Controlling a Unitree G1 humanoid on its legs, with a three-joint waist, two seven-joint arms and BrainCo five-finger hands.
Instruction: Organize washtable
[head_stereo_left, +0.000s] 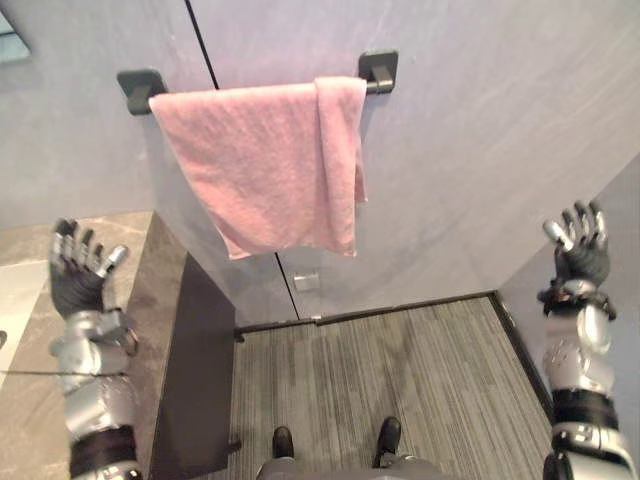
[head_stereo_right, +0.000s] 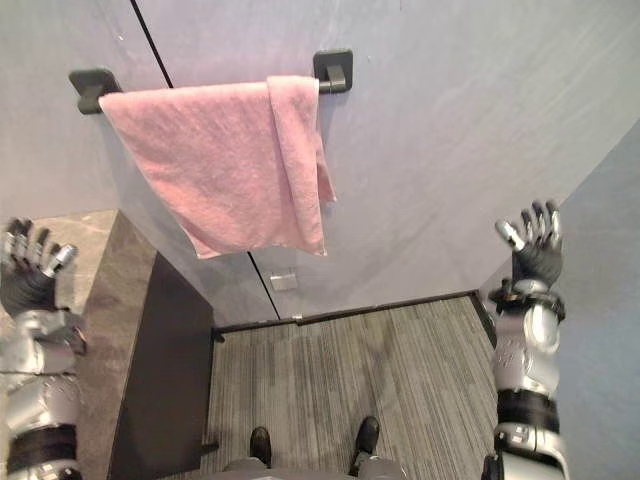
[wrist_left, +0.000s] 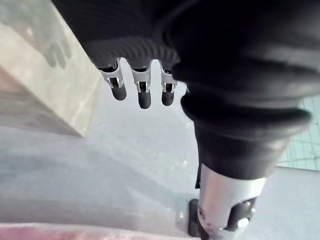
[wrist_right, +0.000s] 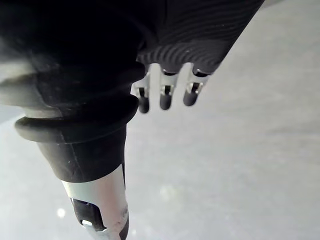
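Pink towel (head_stereo_left: 265, 160) is hanging crookedly over the wall rail (head_stereo_left: 378, 72) near the tabletop (head_stereo_left: 140, 290); left hand (head_stereo_left: 75, 275) and right hand (head_stereo_left: 580, 250) are hovering empty, fingers spread. One-sided tugging risks sliding it off.

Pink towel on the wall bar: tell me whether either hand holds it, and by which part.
Nothing is held. The towel hangs over the bar, apart from both hands; left hand and right hand are raised at the sides, fingers open.

The room is lit softly and evenly. A faint shadow is cast below the towel (head_stereo_left: 270, 160) on the wall (head_stereo_left: 480, 120).
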